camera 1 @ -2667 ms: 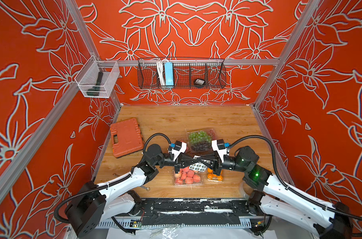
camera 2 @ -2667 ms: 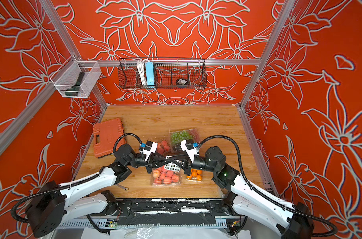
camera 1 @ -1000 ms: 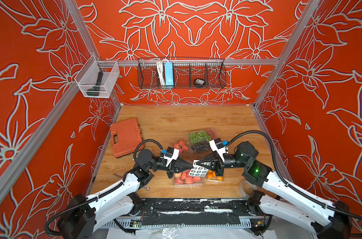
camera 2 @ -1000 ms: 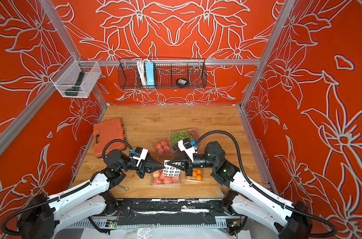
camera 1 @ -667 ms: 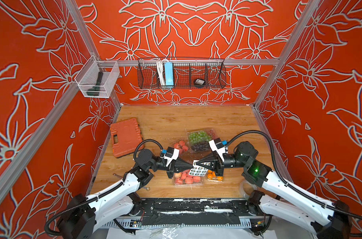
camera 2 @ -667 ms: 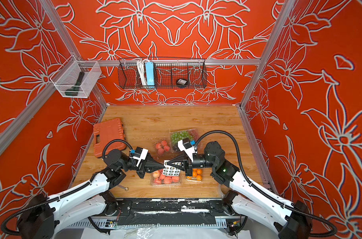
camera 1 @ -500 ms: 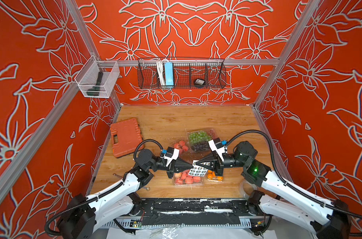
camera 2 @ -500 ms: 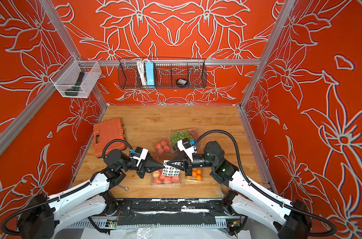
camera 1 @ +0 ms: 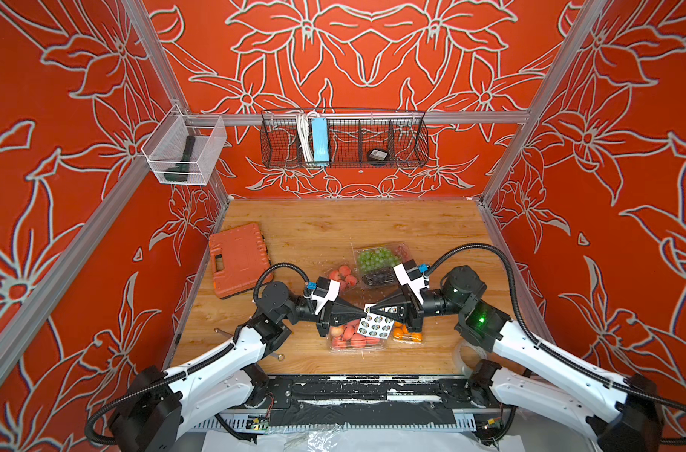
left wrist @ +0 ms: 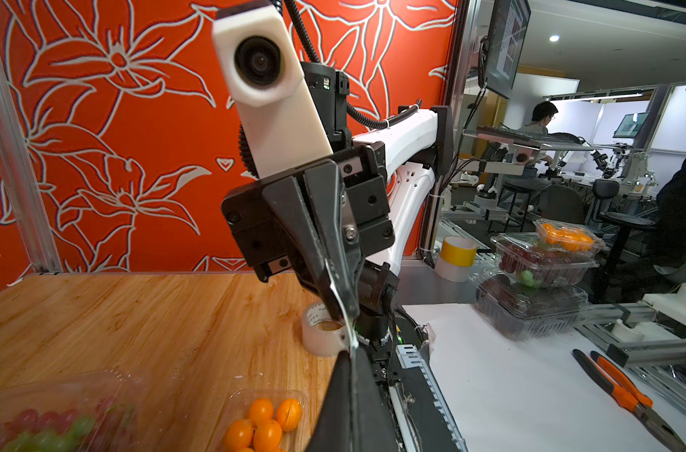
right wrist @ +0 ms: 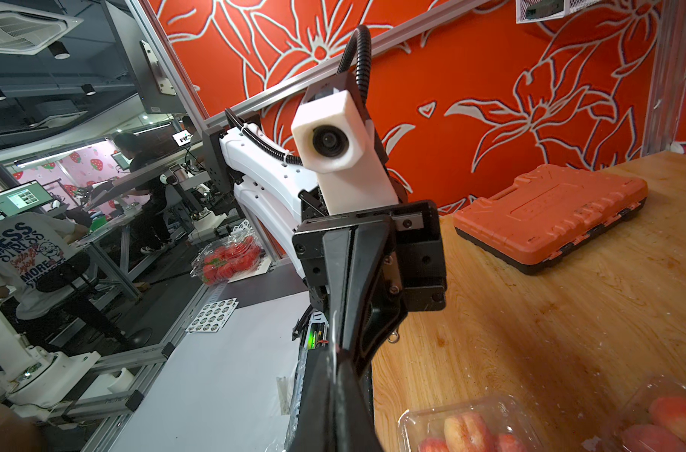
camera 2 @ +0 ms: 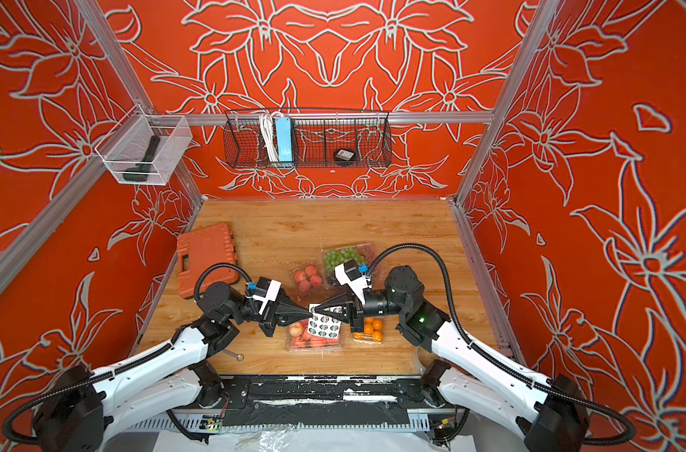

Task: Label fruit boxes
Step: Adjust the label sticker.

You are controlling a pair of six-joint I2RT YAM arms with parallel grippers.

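Wooden tabletop [camera 1: 333, 227], red walls all round. Landmark for these notes: large peach punnet [camera 1: 347, 339], near the front edge, about the middle.

Orange tool case [camera 1: 239, 260]: well apart from the landmark, on the left arm's side and further back. Lid shut.

Grape punnet [camera 1: 376, 260], green and dark fruit: behind the landmark, toward the right arm's side, with a gap between.

Small peach punnet [camera 1: 342, 276]: near, directly behind the landmark.

Orange punnet [camera 1: 408, 334]: just beside the landmark on the right arm's side. Cannot tell whether they touch.

Left gripper [camera 1: 363, 312] and right gripper [camera 1: 374, 310]: nose to nose above the landmark's rear edge, both sets of jaws closed. The right one pinches a corner of the sticker sheet [camera 1: 374, 325], which hangs over the punnet's lid. The left tips sit at that same corner; cannot tell whether they nip a sticker.

Handling, my guess: the clamshells are thin clear plastic, light and slick. The lids likely give under pressure, with soft fruit beneath. Press a label gently on the flat of the lid. To steady a box, take the stiffer rim, not the lid's centre.
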